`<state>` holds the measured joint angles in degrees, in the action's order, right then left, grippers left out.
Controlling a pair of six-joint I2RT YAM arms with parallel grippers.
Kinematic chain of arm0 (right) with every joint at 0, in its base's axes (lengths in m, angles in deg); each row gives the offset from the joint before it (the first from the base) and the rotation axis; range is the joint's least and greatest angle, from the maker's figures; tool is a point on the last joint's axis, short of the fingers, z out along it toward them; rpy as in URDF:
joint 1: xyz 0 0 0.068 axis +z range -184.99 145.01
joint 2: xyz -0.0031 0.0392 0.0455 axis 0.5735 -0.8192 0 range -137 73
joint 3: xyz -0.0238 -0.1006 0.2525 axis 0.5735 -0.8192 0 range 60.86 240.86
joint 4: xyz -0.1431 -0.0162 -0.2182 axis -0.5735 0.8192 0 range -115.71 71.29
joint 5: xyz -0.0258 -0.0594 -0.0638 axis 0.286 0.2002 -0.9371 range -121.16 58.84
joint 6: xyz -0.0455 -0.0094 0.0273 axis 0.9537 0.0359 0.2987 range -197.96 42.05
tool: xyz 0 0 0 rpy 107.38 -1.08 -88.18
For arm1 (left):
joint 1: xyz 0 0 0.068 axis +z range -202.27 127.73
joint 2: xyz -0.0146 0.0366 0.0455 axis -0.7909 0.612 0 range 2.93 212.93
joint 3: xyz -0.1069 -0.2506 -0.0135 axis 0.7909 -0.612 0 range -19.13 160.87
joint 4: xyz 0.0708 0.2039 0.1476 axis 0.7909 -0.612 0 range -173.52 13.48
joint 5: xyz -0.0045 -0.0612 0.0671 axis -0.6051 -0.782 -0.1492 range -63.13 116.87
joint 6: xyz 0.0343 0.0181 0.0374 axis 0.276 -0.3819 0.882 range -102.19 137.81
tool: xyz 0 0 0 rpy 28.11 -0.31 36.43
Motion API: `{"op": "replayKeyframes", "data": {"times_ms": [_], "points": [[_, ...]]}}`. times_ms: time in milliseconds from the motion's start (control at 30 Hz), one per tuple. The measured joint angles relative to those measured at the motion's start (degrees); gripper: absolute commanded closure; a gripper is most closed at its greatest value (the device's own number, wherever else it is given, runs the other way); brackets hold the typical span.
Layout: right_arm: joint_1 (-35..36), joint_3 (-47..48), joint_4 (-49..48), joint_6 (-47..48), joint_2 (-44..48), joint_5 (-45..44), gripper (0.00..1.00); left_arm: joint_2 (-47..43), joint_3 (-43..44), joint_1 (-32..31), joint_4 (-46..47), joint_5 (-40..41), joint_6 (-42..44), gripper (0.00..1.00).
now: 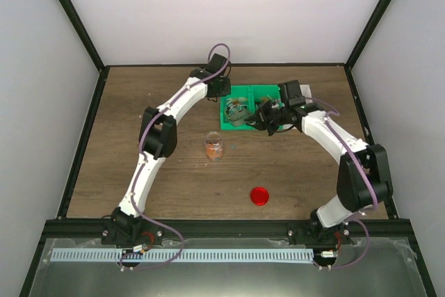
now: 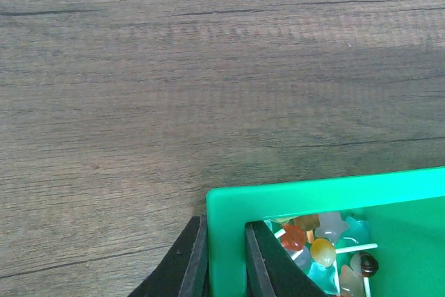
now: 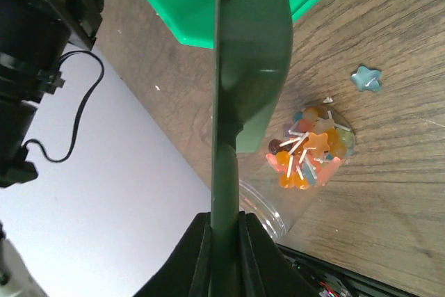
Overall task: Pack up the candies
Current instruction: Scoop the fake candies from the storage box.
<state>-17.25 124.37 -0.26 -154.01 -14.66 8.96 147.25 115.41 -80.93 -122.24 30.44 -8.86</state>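
On table: one jar, one stray candy

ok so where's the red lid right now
In the top view the red lid lies on the table, right of centre near the front edge, apart from the clear jar to its upper left and the green tray farther back.

Robotics lab test cell: blank white walls, black frame struts, wood-grain table, left arm and right arm bolted at its near edge.
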Motion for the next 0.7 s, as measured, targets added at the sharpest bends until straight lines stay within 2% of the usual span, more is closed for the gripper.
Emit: {"op": "replayKeyframes", "data": {"times_ms": [233,700], "points": [[1.6,2.6,2.4,-5.8,-2.3,-3.4,0.99,-1.3,-3.0,0.0,2.4,0.0,-0.7,0.96],[2.4,16.4,11.3,-12.7,-13.9,-4.8,0.99,-4.0,-8.0,-0.5,4.1,3.2,-3.4,0.96]]}}
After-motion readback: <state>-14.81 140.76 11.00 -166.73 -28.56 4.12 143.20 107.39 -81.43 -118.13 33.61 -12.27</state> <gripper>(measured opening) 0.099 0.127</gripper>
